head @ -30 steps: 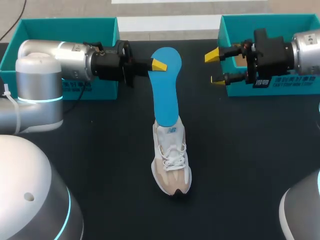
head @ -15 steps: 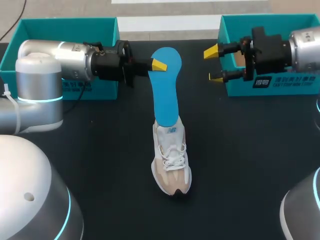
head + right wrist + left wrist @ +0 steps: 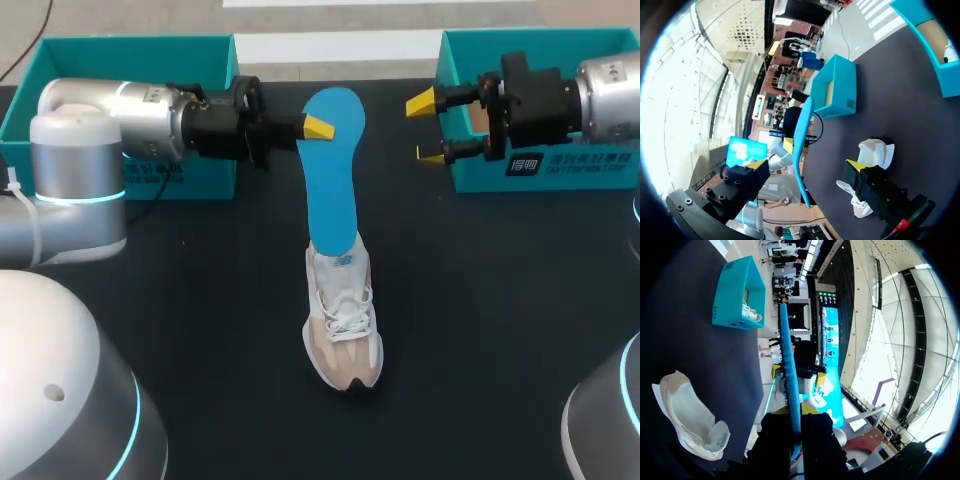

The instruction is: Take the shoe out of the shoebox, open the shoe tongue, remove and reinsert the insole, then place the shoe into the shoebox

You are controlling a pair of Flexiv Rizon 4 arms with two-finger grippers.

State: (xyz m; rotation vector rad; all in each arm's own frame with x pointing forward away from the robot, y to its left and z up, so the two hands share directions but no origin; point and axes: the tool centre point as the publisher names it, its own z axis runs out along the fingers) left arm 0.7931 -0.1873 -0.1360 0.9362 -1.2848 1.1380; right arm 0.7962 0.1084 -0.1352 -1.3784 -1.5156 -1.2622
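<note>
My left pincer (image 3: 316, 128) is clamped on the blue insole (image 3: 332, 190), one yellow tip lying on its smooth upper face near the broad, rounded end. In the left wrist view the insole (image 3: 788, 365) shows edge-on as a thin, slightly bowed strip pinched between my two black fingers (image 3: 812, 435). From the head view it is a long, flat, foam-like sole shape, wide at the far end and narrowing toward the shoe (image 3: 343, 330). Its slim end hangs in the air, clear of the shoe.

The shoe stands on its sole on the matte black table (image 3: 200, 300), outside both boxes, toe toward me. It is a soft white and beige trainer with mesh-like panels, white laces and a rounded toe.

My right pincer (image 3: 428, 128) hangs spread wide and holds nothing, its wedge-shaped yellow tips well apart, just in front of the right shoebox (image 3: 545, 35). In the right wrist view the insole (image 3: 801, 145) stands ahead of the gap between those fingers, and the shoe (image 3: 872, 155) lies beside it.

Both boxes are square-cornered teal cardboard with plain brown insides. The left shoebox (image 3: 130, 45) sits behind my left arm.
</note>
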